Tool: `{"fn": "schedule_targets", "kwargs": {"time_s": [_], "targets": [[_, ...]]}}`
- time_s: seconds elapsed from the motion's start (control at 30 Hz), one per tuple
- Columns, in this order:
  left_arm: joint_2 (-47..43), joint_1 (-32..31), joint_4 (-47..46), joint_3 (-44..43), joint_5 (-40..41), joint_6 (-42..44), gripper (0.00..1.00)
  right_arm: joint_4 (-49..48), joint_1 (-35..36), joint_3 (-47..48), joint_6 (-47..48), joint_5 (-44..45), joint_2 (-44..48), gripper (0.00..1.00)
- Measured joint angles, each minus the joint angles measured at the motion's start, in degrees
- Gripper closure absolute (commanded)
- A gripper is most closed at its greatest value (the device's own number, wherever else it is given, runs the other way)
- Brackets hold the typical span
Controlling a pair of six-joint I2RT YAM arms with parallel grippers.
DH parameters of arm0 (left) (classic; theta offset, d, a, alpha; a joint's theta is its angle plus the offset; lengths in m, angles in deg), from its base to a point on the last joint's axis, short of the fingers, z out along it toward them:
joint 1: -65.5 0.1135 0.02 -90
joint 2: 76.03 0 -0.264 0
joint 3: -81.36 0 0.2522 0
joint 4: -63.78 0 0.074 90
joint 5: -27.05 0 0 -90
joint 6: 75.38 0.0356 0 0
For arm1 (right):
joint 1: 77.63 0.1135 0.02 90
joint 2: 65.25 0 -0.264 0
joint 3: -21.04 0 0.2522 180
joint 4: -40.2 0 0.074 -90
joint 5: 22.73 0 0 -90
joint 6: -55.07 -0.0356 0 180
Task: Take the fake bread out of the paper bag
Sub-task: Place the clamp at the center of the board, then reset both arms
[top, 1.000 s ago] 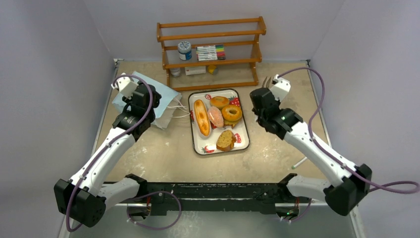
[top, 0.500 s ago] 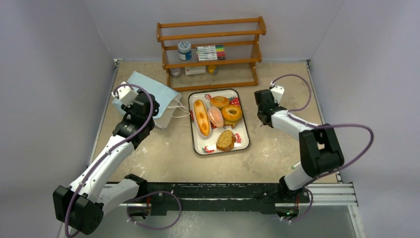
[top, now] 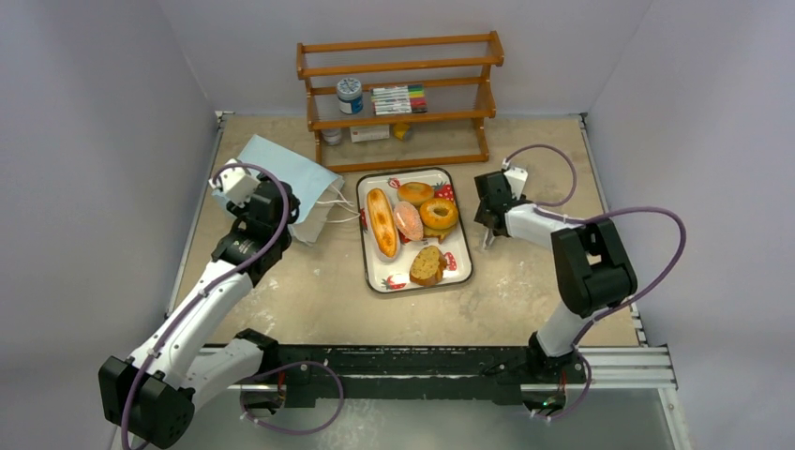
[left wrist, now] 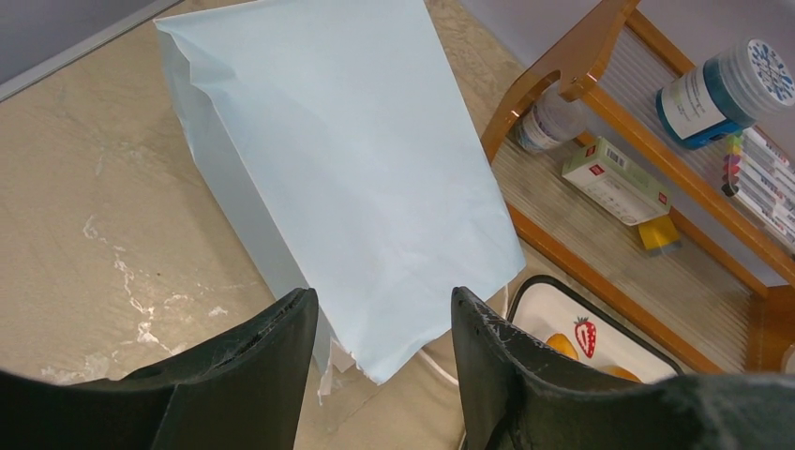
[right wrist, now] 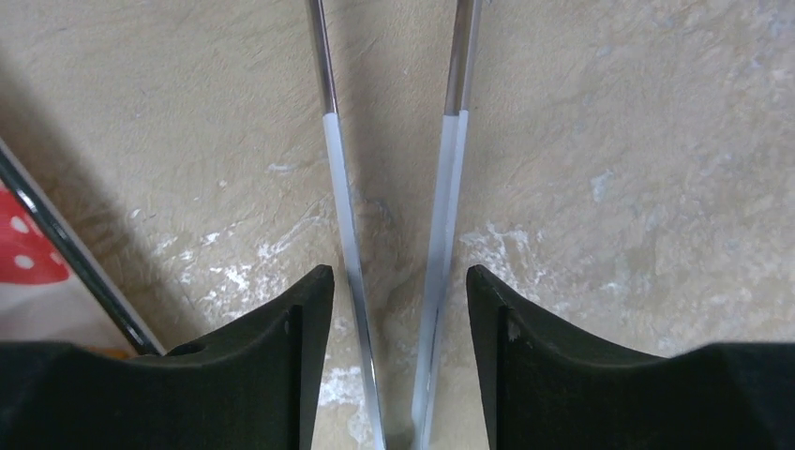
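Though tiny overhead, tongs (right wrist: 450, 187) sit between right jaws

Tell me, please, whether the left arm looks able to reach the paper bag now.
Probably yes: the left pincer hangs open over one end of the paper bag, which lies flat on the table with nothing between them.
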Motion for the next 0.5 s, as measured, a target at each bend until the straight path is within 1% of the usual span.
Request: {"fn": "schedule_targets", "kwargs": {"time_s": [0.1, 0.13, 0.2, 0.37, 0.5], "targets": [[-0.02, 0.00, 0.74, -0.11, 0.24, 0.00, 0.44, 2.51, 0.07, 0.37, -0.02, 0.02, 2.99, 0.28], [-0.02, 0.00, 0.98, -0.17, 0.33, 0.00, 0.44, 3.87, 0.07, 1.03, -0.17, 0.24, 4.42, 0.19], [-0.07, 0.00, 1.36, -0.50, 0.44, 0.04, 0.44, 6.71, 0.11, 3.23, -0.98, 0.44, 7.43, 0.11], [-0.07, 0.00, 1.60, -1.77, 0.94, 1.36, 0.43, 11.13, 0.11, 9.38, -2.10, 0.85, 14.51, 0.07], [-0.42, 0.00, 1.70, -2.16, 2.12, 2.67, 0.43, 13.90, 0.11, 10.62, -3.02, 1.22, 18.84, 0.06]]}}
